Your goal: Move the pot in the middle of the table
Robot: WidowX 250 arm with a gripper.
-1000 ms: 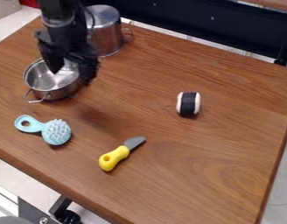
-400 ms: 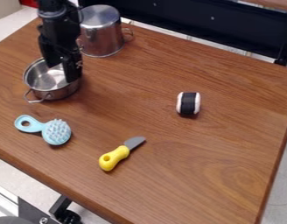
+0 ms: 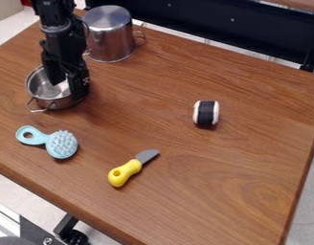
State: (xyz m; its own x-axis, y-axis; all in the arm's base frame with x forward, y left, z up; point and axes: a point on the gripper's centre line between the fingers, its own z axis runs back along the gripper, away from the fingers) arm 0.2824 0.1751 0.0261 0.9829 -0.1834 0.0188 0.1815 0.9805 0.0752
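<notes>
The low metal pot (image 3: 62, 102) stands upright at the left of the wooden table (image 3: 166, 100), well left of its middle, with 1 wire handle (image 3: 38, 110) pointing to the near left. The gripper (image 3: 67, 89) hangs down over the pot's right half, and the pincer is parted: its 2 fingers (image 3: 55, 76) stand away from each other, the pot's inside showing between them, with nothing clasped. The black arm (image 3: 56, 26) comes down from the far left and hides part of the pot's far rim.

Just beyond the pot, a little to the right, a tall metal pot (image 3: 109, 43) with 2 side handles crowds the far side. A light blue brush (image 3: 62, 144) lies close by on the near side. Farther to the near right is a yellow-handled knife (image 3: 124, 173), blade toward the far right, on the near side of the table's middle. A black-and-white roll (image 3: 206, 114) sits right of the middle. Past the far edge runs a dark panel (image 3: 217, 24).
</notes>
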